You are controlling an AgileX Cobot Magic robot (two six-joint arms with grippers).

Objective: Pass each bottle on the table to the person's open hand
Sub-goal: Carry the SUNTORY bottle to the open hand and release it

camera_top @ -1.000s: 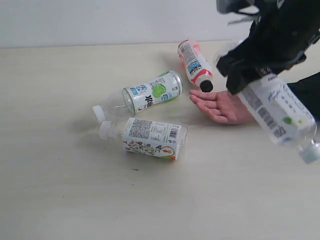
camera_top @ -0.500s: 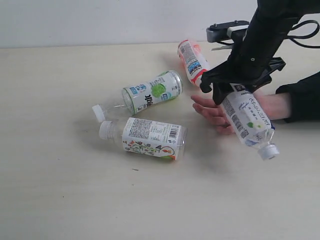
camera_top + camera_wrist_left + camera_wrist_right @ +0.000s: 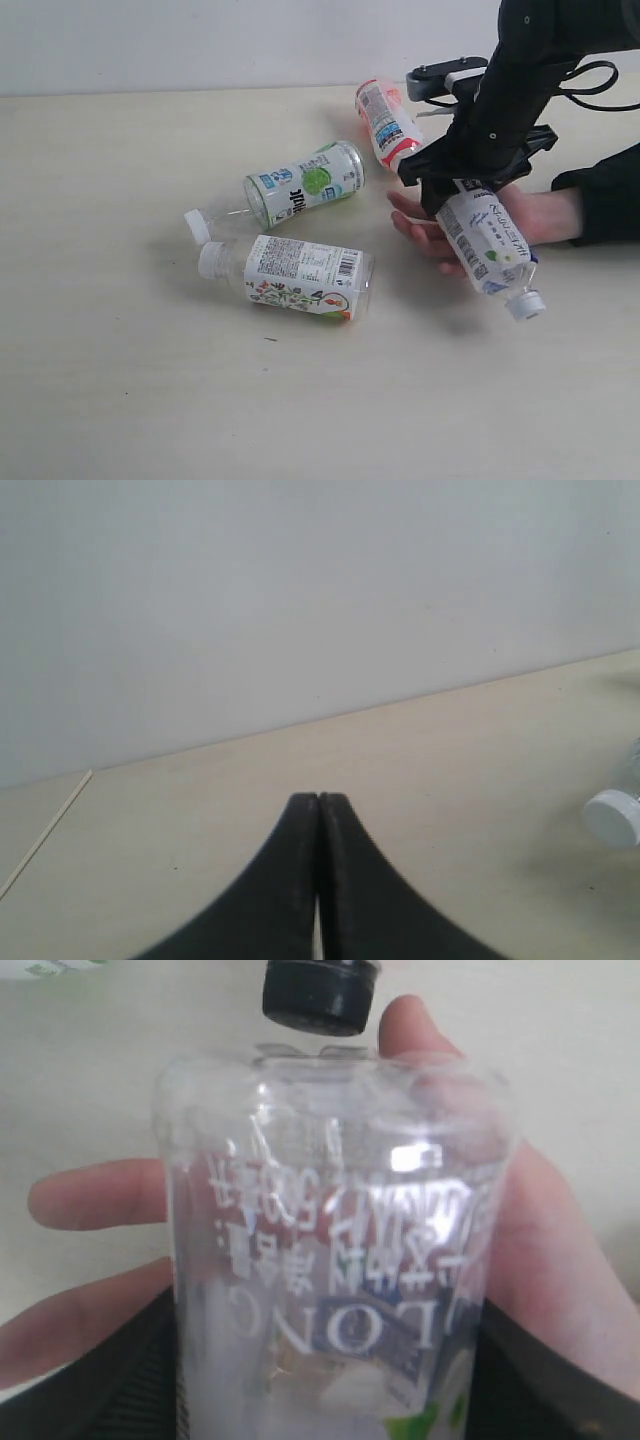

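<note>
wall (image 3: 200, 45): plain pale grey, way off behind my right gripper (image 3: 462, 192)
black sleeve (image 3: 605, 195): pretty close to it
dark speck (image 3: 268, 340): tiny, well away from it

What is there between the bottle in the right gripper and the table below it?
The person's open hand, palm up, seen through and around the long white-blue-label bottle in the right wrist view.

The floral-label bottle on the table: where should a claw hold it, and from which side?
Probably the labelled middle of the floral-label bottle, coming from straight above. It lies on its side on the table, and its squarish body offers two flat long sides, both clear of the lime-label bottle.
</note>
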